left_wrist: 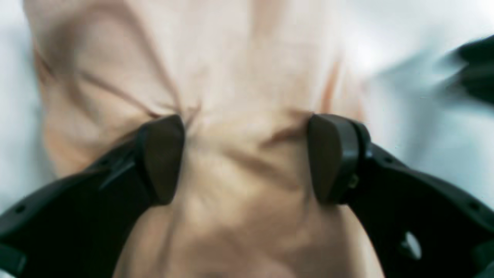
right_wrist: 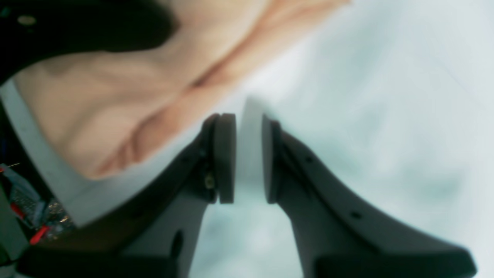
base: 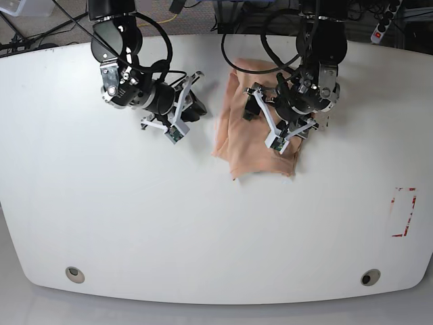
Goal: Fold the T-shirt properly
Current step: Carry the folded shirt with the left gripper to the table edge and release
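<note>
The peach T-shirt (base: 254, 132) lies bunched in a rumpled, partly folded heap right of the table's middle. My left gripper (base: 252, 103) is over its upper part. In the left wrist view this gripper (left_wrist: 247, 158) is open wide, with its pads (left_wrist: 162, 158) down at the wrinkled cloth (left_wrist: 239, 77) and creases running out from them. My right gripper (base: 195, 105) is over bare table just left of the shirt. In the right wrist view the gripper (right_wrist: 249, 158) has only a narrow gap between its pads and holds nothing. The shirt (right_wrist: 115, 112) lies off to that gripper's left.
The white table (base: 135, 217) has a red tape rectangle (base: 404, 212) near its right edge and two round fittings (base: 75, 274) (base: 369, 277) near the front. Cables and clutter lie beyond the back edge. The other arm (left_wrist: 476, 69) shows as a dark blur.
</note>
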You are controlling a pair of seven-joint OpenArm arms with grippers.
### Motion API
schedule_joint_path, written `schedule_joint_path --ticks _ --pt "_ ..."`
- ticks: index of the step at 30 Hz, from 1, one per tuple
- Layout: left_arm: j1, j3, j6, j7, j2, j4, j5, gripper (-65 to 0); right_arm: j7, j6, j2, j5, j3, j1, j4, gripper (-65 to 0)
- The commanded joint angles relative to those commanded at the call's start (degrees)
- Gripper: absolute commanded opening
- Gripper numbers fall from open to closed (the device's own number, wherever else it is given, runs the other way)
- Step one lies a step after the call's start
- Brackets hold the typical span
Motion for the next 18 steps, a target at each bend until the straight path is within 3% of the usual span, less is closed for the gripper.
schedule_joint_path --ticks 3,8,13,18 --pt "0.18 -2.02 -0.09 -2.46 -3.25 -0.09 -0.18 -17.9 -0.18 0.0 0.09 0.0 1.23 -0.09 2.11 -54.9" --pt "0.0 -7.65 -0.7 -2.55 -10.02 -0.26 -1.05 -17.8 -1.23 0.0 0.26 0.0 1.41 -0.09 5.1 -54.9" --pt "-0.09 -16.97 -7.91 -2.55 -16.18 -2.73 -0.7 -17.8 -1.23 0.0 1.41 0.0 1.49 -1.05 7.21 -54.9" --pt "-2.02 -24.97 -14.68 -3.78 -24.97 -10.11 -0.62 -18.2 -1.23 0.0 1.41 -0.09 1.23 -2.29 8.62 -54.9"
